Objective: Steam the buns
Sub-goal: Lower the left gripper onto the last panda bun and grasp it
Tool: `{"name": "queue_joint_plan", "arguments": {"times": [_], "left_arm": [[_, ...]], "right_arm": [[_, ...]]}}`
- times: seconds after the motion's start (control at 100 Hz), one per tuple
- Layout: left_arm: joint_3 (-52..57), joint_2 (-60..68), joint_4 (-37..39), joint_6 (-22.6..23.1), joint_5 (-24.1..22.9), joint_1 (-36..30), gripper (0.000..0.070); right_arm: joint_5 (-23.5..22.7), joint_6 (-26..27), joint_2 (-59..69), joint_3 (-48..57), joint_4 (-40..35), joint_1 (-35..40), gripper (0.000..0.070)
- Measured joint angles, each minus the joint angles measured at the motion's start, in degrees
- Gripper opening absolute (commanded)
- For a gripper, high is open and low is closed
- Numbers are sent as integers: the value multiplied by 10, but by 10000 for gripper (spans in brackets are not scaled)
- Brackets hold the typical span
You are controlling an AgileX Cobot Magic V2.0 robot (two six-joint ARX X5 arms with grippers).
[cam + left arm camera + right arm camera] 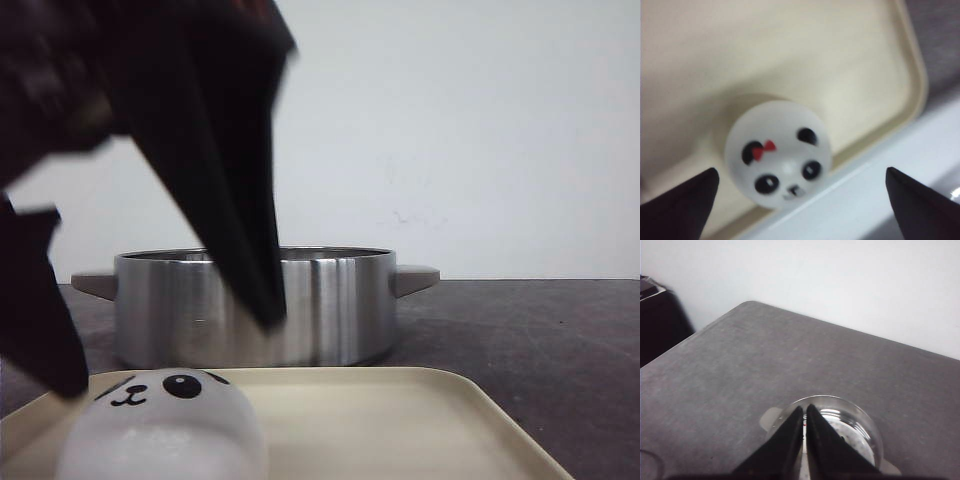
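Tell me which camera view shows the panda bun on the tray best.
The left wrist view: the panda bun sits whole and centred on the cream tray, its face and red bow visible, between the left gripper's open fingers. The front view crops its lower part at the frame edge. The right wrist view shows none of it.

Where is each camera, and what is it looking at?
Front view: low at the table edge, facing forward at the pot beyond the tray; the left gripper looms dark and close.
Left wrist view: above the tray, looking down at one bun between open fingers.
Right wrist view: above the pot, looking across the table; closed fingers show.
Shared: front and left wrist views both show the bun and tray.
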Motion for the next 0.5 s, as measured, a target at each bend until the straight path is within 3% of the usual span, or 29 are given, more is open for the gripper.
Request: {"name": "queue_joint_plan", "arguments": {"times": [0.26, 0.37, 0.5], "left_arm": [[0, 68, 10, 0, 0, 0, 700], [0, 68, 13, 0, -3, 0, 419], [0, 69, 13, 1, -16, 0, 138]], "right_arm": [[0, 0, -1, 0, -14, 11, 3], [3, 0, -1, 0, -24, 11, 3], [15, 0, -1, 0, -26, 11, 3]]}}
